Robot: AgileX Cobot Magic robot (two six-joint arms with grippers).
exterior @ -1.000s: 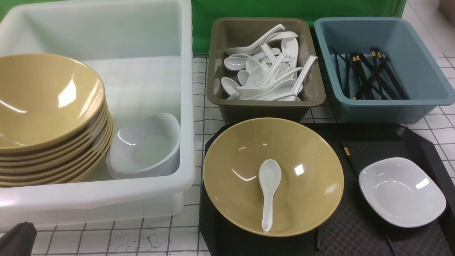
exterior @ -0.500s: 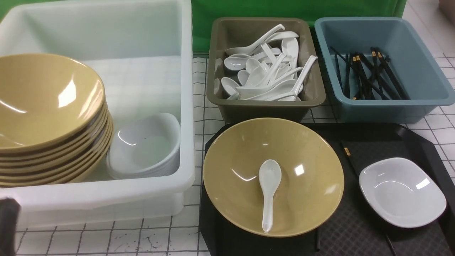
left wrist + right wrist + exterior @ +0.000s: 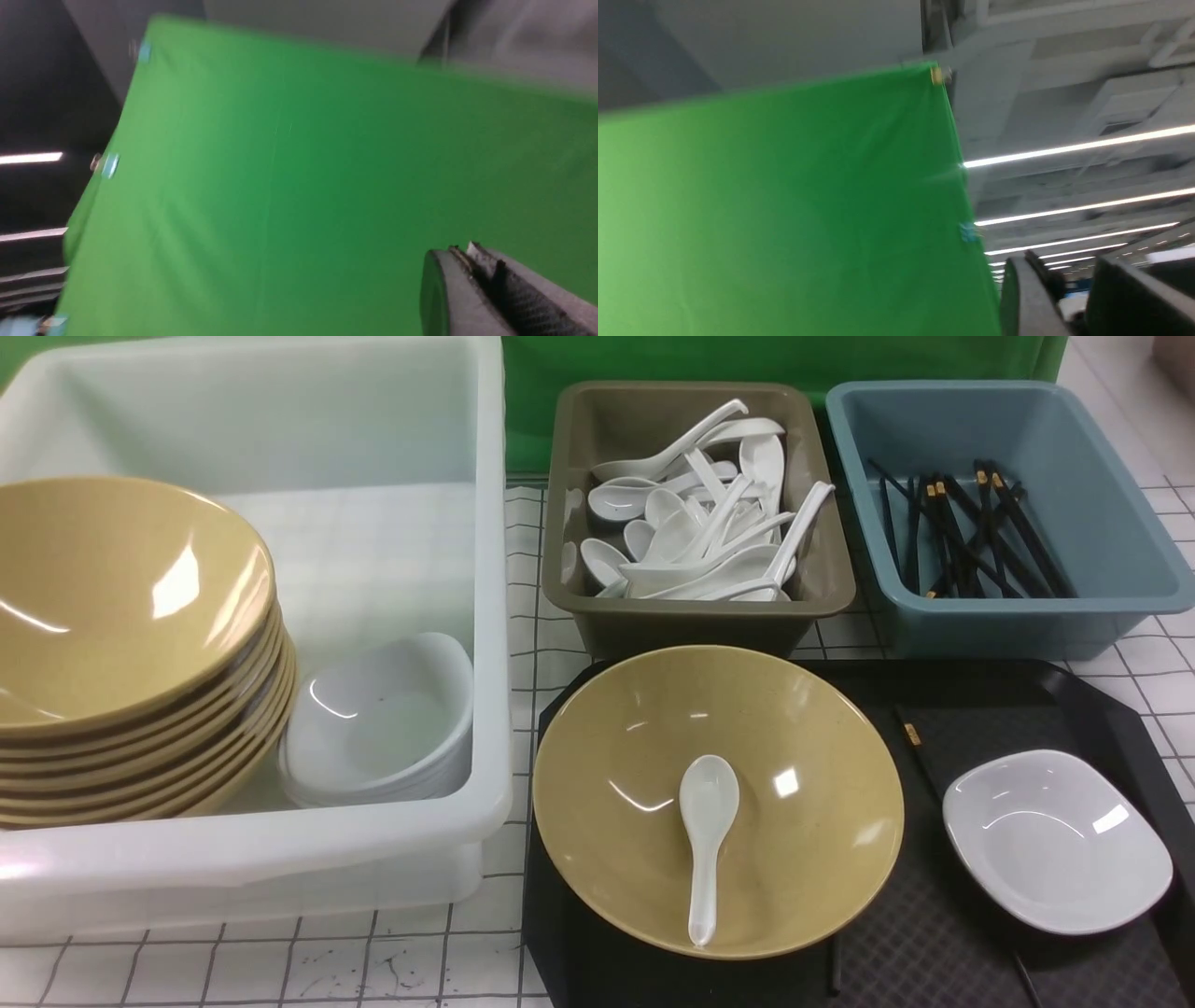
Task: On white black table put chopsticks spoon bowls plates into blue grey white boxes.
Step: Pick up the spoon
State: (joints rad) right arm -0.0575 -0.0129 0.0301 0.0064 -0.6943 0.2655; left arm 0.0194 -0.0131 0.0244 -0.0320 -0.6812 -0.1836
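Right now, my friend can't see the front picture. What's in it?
A tan bowl holding a white spoon sits on a black tray beside a small white plate. Left of it is a big white box of stacked bowls and plates; behind are a grey box of spoons and a blue box of chopsticks.

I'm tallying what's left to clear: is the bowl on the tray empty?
Not empty. One white spoon lies inside the bowl, scoop facing up, handle toward the near rim.

The white black-gridded table (image 3: 392, 961) bears a translucent white tub (image 3: 252, 859), an olive-grey tub (image 3: 691, 630), a dusty-blue tub (image 3: 999, 635) and, nearer its front edge, a black textured tray (image 3: 934, 933).
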